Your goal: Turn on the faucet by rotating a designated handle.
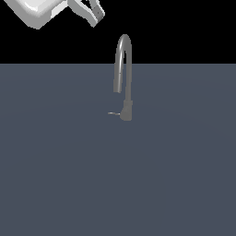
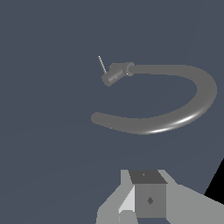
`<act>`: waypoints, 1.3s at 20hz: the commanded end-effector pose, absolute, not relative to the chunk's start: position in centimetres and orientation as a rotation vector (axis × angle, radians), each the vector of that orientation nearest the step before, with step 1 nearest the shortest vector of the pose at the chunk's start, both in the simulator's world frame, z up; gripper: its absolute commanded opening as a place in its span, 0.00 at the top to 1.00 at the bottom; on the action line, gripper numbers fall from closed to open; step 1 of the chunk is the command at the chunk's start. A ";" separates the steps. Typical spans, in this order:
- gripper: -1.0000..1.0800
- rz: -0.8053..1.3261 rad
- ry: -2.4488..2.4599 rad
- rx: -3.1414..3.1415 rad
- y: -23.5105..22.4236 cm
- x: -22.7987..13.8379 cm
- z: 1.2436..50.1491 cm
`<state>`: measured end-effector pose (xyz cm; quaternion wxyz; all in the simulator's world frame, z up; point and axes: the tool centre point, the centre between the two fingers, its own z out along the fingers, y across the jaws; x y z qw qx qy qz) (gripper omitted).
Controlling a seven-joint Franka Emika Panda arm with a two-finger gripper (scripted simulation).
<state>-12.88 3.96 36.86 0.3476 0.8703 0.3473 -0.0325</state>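
One faucet [image 1: 123, 69] stands on a flat slate-grey surface [image 1: 55, 175], about mid-scene in the exterior view. Grey metallic, slim, high arched spout, thicker cylindrical base. The handle [image 1: 113, 113] is a thin light-grey rod sticking out of the base toward the exterior view's left; it also shows in the wrist view [image 2: 102, 64]. The gripper [image 1: 94, 14] is high at the top of the exterior view, well apart from the faucet, nothing between them. Jaw state: can't tell; fingers mostly cropped. Arm body is bulky and white. No containers visible.
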 end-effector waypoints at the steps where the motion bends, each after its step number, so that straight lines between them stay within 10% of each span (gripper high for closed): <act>1: 1.00 -0.089 0.954 2.183 4.4 -12.2 35.8; 26: 1.00 -0.120 1.287 1.570 6.4 -7.5 26.4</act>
